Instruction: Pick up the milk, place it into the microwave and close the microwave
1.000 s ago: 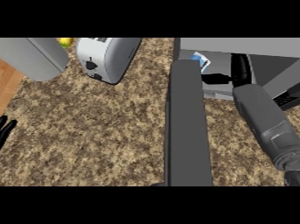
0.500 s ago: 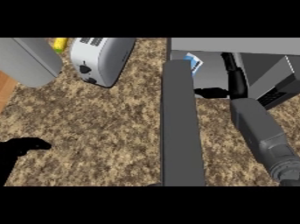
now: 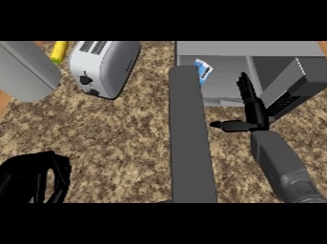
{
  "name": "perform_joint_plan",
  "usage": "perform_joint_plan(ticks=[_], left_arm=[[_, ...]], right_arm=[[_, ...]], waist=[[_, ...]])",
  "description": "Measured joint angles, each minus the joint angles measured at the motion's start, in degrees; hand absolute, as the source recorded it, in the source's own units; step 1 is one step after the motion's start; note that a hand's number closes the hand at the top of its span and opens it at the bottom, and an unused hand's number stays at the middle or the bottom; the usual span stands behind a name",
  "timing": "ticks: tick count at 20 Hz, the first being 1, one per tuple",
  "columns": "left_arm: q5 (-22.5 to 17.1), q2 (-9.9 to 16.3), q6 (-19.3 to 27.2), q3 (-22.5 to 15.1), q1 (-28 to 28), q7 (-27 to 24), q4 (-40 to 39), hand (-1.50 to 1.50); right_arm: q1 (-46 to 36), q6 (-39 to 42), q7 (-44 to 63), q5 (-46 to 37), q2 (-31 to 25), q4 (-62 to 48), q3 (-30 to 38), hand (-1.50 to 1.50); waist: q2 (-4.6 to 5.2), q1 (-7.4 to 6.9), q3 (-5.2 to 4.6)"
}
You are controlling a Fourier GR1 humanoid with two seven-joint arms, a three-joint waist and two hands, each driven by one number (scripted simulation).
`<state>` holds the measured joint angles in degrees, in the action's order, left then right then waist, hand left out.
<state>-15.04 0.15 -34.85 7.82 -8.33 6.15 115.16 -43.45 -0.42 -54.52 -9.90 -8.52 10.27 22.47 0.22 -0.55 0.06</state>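
The milk (image 3: 203,70), a white and blue carton, stands inside the open microwave (image 3: 264,52) at the left of its cavity. The microwave's grey door (image 3: 190,143) swings out toward me as a long slab down the middle of the view. My right hand (image 3: 253,108) is just in front of the cavity, right of the door, fingers straight and pointing into the opening, thumb sticking out left. It holds nothing and is apart from the milk. At the lower left my left hand (image 3: 32,180) hangs over the counter, fingers relaxed and bent down, holding nothing.
A silver toaster (image 3: 102,66) stands at the back, left of the door. A large grey object (image 3: 18,66) fills the far left corner, with a yellow item (image 3: 58,51) behind it. The speckled counter (image 3: 117,133) lies between toaster, door and left hand.
My right hand has drawn back out of the microwave, leaving the milk inside. My left hand has come in from the left edge and turned its fingers down.
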Motion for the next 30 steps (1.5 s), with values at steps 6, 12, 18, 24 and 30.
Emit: perform_joint_plan(ticks=[6, 12, 18, 24, 30], left_arm=[[3.3, -0.1, 2.9, -6.9, 0.4, 0.6, -0.6, 1.50], [10.2, -0.1, 7.2, -14.9, 2.9, -2.4, -3.6, 1.50], [16.3, -0.1, 11.0, -20.9, 10.3, -6.3, -11.9, 1.50], [20.4, -0.1, 15.2, -27.7, 17.4, -9.0, -23.9, 1.50], [23.0, 0.1, 24.8, -35.7, 22.7, -16.3, -38.7, 1.50]], right_arm=[[8.4, 1.8, -1.2, 0.4, 2.2, 6.2, -2.5, -1.50], [19.0, 4.2, -1.2, 1.7, 2.0, 15.7, -4.6, -1.50], [30.0, 8.1, 0.7, 3.4, 1.2, 27.9, -6.8, -1.50], [40.9, 11.8, 2.7, 5.2, 0.5, 41.6, -8.8, -1.50], [48.7, 14.8, 4.5, 6.7, -2.6, 53.6, -9.7, -1.50]], waist=[[-0.46, 1.08, -0.09], [-0.69, 1.90, -0.15], [-0.61, 2.37, -0.17], [-0.48, 2.70, -0.19], [-0.31, 2.76, -0.19]])
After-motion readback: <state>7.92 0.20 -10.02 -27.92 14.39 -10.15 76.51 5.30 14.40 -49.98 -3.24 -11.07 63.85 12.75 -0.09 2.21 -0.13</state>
